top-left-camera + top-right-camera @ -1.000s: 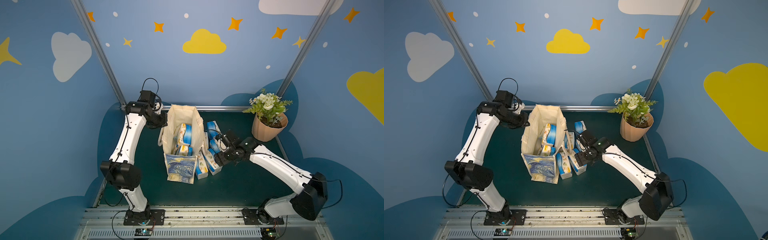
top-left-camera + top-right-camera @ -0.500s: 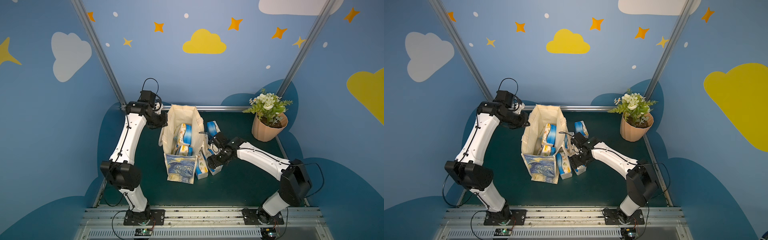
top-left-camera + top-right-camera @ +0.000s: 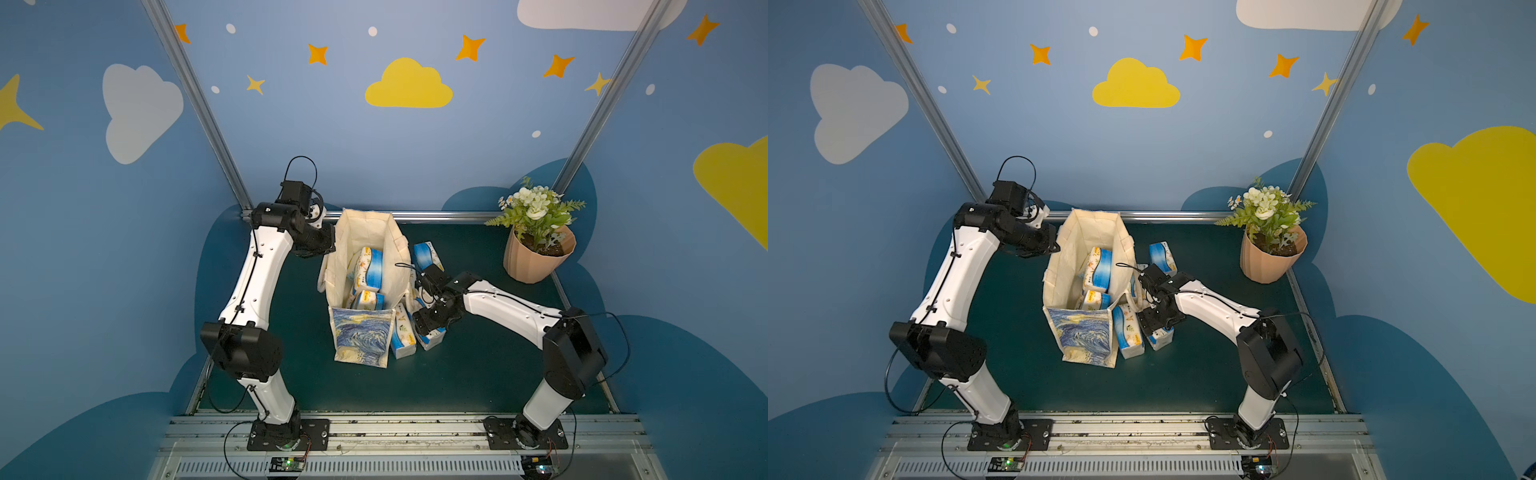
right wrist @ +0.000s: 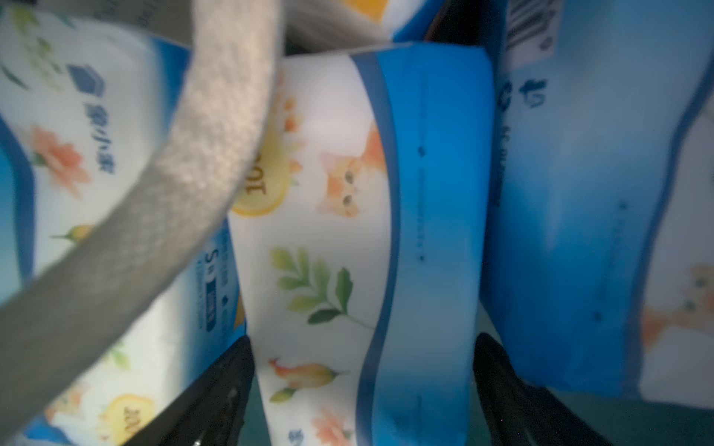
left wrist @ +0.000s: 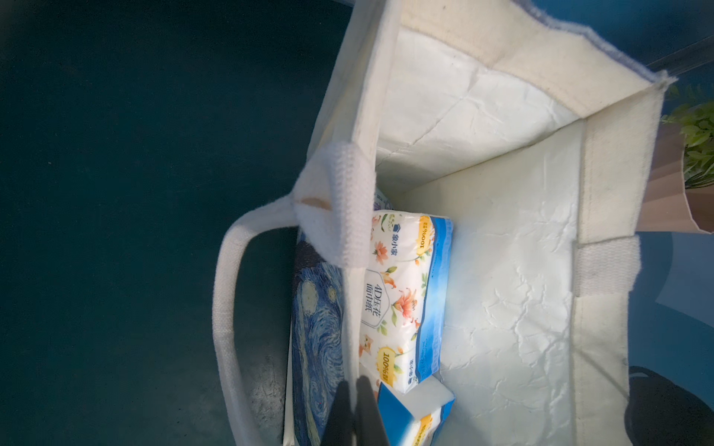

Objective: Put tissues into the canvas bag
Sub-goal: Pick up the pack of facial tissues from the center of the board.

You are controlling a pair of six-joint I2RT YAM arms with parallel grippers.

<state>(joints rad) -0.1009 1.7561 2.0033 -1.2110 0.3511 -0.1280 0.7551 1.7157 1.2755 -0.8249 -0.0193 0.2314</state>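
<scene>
Setting: dark green table top [image 3: 478, 365] enclosed by blue walls [image 3: 415, 158] painted with clouds and stars.

Canvas bag [image 3: 361, 232]: cream, standing open mid-table, swirly blue-yellow print [image 3: 361, 336] on the near face.

Tissue packs [image 5: 402, 293] inside the bag: at least two, white with a blue band, orange flowers and a kitten. Marked "4D" above Chinese characters, with yellow badges reading "100%".

Loose packs [image 3: 1127, 332]: same design, standing in a row just right of the bag. Single pack [image 3: 426, 255] further back, beside the bag's far right corner. Barcode label [image 4: 529, 27] on one; smaller print too blurred to read.

Left gripper [image 5: 356, 382]: closed, pinching the bag's left rim beside the handle [image 5: 224, 309].

Right gripper [image 4: 363, 340]: spread wide just right of the bag, one finger [image 4: 228, 386] on each side of a standing pack [image 4: 347, 231]. Impossible to tell whether it presses the pack. Other handle [image 4: 174, 193] draped across the right wrist view.

Potted plant [image 3: 538, 249]: far right of the bag, well apart.
</scene>
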